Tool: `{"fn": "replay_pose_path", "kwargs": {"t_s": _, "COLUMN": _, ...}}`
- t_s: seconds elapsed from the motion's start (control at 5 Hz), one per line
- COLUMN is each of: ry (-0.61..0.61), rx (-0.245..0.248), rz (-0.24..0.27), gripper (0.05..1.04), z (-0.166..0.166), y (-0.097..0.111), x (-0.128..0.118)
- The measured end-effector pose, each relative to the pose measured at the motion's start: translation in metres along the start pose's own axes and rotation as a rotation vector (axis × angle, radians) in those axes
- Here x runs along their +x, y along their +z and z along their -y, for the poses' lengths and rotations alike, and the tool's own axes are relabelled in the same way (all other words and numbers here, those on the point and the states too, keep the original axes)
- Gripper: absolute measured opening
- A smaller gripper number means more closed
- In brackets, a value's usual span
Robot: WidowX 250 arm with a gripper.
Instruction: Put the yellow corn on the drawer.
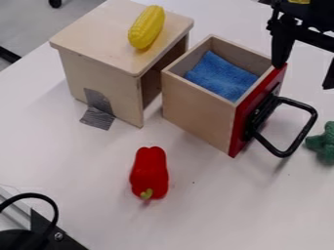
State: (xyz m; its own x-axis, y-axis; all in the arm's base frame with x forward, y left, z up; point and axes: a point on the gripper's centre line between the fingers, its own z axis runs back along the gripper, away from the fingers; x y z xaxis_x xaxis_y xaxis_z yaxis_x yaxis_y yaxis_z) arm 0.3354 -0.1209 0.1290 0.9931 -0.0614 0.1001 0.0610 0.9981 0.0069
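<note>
Nearest the camera, a black curved cable (56, 212) loops above a dark fixture (23, 240) in the lower left corner. The bumpy yellow toy corn (147, 27) lies on the flat top of the pale wooden drawer cabinet (94, 29), close to the edge facing the pulled-out drawer, so the placing looks done. Beside the cabinet, the open wooden drawer (196, 105) with its red front (239, 129) and black bar handle (305, 139) holds a folded blue cloth (221, 75). Above the front's far corner hangs the black two-finger gripper (304, 77), its fingers spread wide with nothing between them. Farther out are a glossy red toy pepper (149, 171) and a green soft-looking object (322, 143).

The likeliest trouble is the corn rolling: it is rounded and near an edge, so a jolt to the cabinet could send it over the side. One fingertip overlaps the drawer's red front in view; a low sideways swing might catch it and shake everything. Whether they touch, I can't tell. The arm is cut off by the top edge, and the green object by the right, leaving its identity unclear. Whatever lies under the cloth is hidden.
</note>
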Motion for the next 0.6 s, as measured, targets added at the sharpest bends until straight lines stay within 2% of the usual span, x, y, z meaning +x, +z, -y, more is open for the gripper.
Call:
{"fn": "replay_pose_path", "kwargs": {"t_s": 0.2, "ry": -0.002, "rx": 0.007, "rz": -0.032, "gripper": 0.999, "z": 0.001, "y": -0.010, "x": -0.003}}
{"fn": "replay_pose_path", "kwargs": {"t_s": 0.4, "ry": 0.052, "rx": -0.006, "rz": -0.031, "gripper": 0.999, "z": -0.012, "y": -0.008, "x": 0.009}}
{"fn": "replay_pose_path", "kwargs": {"t_s": 0.6, "ry": 0.125, "rx": -0.023, "rz": 0.001, "gripper": 0.999, "z": -0.040, "y": 0.005, "x": 0.025}}
